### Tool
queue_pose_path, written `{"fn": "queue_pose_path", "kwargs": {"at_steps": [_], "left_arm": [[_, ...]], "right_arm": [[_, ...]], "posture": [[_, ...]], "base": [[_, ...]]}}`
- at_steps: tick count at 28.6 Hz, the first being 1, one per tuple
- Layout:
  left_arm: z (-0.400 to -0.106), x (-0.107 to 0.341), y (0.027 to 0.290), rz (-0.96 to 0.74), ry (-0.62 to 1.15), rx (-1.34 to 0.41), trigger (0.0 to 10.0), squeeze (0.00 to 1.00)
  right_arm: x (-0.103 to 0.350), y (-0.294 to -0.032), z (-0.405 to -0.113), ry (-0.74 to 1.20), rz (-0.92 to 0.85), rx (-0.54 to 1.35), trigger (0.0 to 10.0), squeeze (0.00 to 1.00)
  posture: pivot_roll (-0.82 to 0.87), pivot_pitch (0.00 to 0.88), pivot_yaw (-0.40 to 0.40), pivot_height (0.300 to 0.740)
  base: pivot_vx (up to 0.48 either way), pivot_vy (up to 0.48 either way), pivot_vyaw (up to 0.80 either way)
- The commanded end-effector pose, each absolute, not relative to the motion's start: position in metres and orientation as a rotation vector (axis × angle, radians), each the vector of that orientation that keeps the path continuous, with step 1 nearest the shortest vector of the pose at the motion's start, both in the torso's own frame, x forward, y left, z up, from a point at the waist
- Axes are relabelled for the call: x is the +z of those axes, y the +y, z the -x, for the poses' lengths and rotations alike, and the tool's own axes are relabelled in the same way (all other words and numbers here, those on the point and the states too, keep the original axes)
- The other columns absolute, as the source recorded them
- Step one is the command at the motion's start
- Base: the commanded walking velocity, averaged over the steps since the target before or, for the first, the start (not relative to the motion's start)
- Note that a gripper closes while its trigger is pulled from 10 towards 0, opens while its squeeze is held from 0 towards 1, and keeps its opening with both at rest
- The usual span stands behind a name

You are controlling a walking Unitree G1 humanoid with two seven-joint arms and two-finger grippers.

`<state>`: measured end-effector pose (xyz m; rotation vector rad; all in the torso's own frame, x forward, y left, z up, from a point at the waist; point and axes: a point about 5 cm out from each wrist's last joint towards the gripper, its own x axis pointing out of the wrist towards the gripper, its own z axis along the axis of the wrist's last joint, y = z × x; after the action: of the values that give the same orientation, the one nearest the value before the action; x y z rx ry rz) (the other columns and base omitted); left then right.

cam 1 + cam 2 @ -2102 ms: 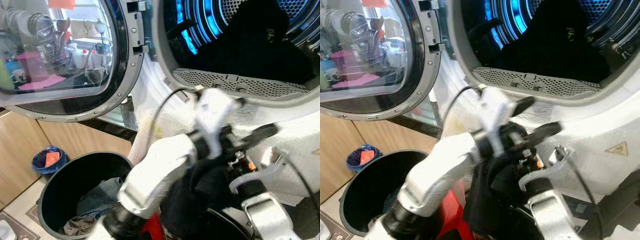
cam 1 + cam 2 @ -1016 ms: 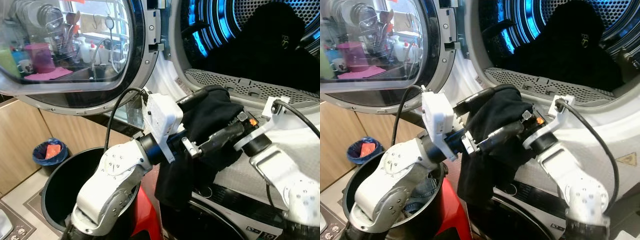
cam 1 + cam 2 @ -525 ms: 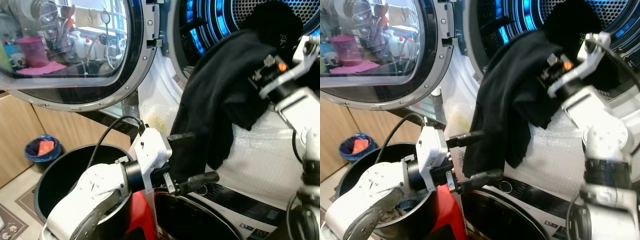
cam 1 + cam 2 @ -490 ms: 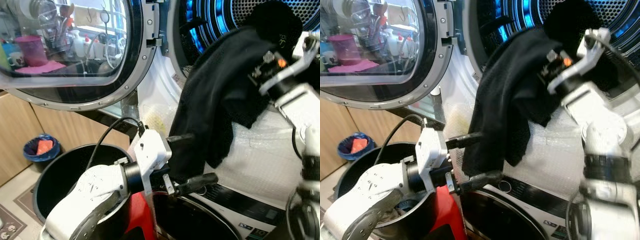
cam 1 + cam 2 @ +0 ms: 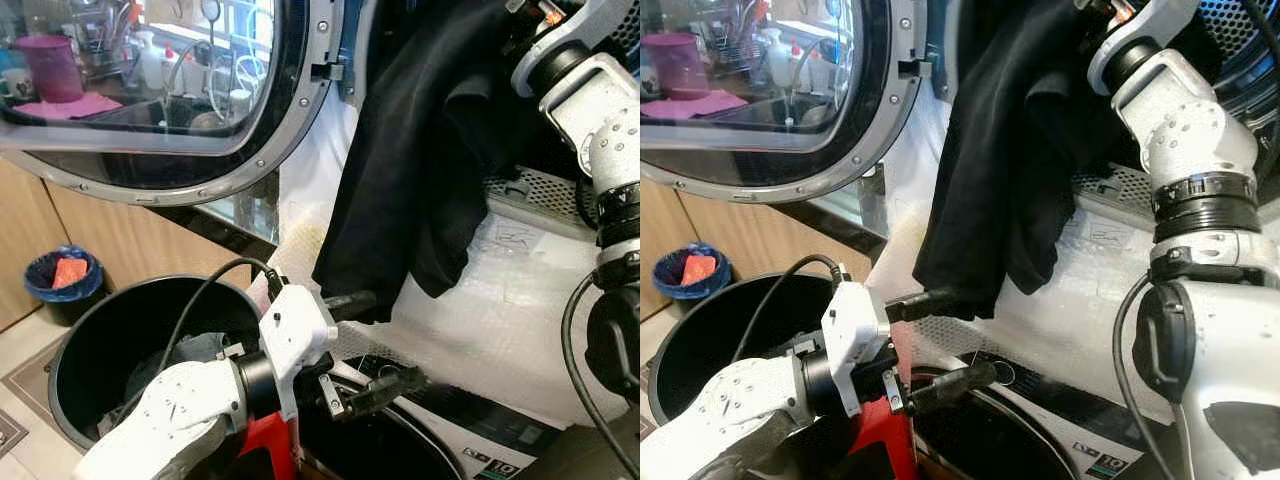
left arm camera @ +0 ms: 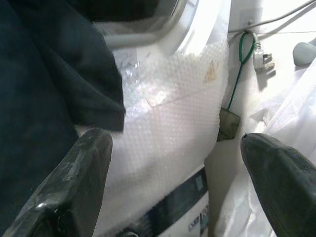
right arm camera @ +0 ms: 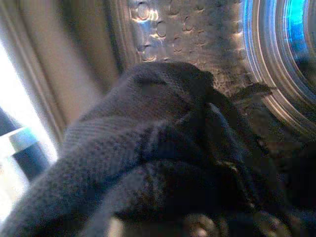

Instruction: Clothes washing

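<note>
While a black garment (image 5: pixel 420 160) is gripped by the right gripper (image 7: pixel 197 217) at the upper right of the frame, at the drum (image 7: pixel 197 29) mouth, most of it hangs outside. The left gripper (image 5: pixel 375 340) is spread empty at lower centre. More clothes (image 5: pixel 185 355) are left in the bin (image 5: pixel 70 350), so loading is judged unfinished.

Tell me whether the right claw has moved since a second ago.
Yes. The right claw, shut on the black garment, rose from below the washer's perforated rim to the drum opening.
</note>
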<state>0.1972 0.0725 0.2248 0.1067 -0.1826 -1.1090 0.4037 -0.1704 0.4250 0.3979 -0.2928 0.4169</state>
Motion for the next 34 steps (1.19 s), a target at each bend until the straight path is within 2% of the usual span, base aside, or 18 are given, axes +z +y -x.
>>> {"fn": "queue_pose_path", "kwargs": {"at_steps": [1,8,14,22,34], "left_arm": [[-0.19,0.225,0.069,-0.097,-0.172,-1.123,10.0,0.0],[-0.176,0.219,0.068,-0.046,-0.114,-1.091,10.0,0.0],[-0.166,0.217,0.066,-0.02,-0.076,-1.068,10.0,0.0],[-0.156,0.213,0.065,0.016,-0.036,-1.036,10.0,0.0],[-0.147,0.211,0.066,0.051,-0.004,-0.964,10.0,0.0]], "right_arm": [[0.457,-0.173,-0.394,-0.401,-0.357,0.38,10.0,0.0],[0.473,-0.172,-0.393,-0.395,-0.407,0.24,10.0,0.0],[0.478,-0.171,-0.392,-0.4,-0.488,0.197,10.0,0.0],[0.485,-0.174,-0.39,-0.421,-0.617,0.104,10.0,0.0],[0.522,-0.215,-0.363,-0.648,-0.976,0.0,10.0,0.0]], "posture": [[0.06,0.055,-0.18,0.74],[0.04,0.137,-0.199,0.74],[0.03,0.193,-0.209,0.74],[0.02,0.224,-0.223,0.74],[0.04,0.225,-0.261,0.74]], "base": [[0.0,0.0,0.0],[0.0,0.0,0.0],[0.0,0.0,0.0],[0.0,0.0,0.0],[0.0,0.0,0.0]]}}
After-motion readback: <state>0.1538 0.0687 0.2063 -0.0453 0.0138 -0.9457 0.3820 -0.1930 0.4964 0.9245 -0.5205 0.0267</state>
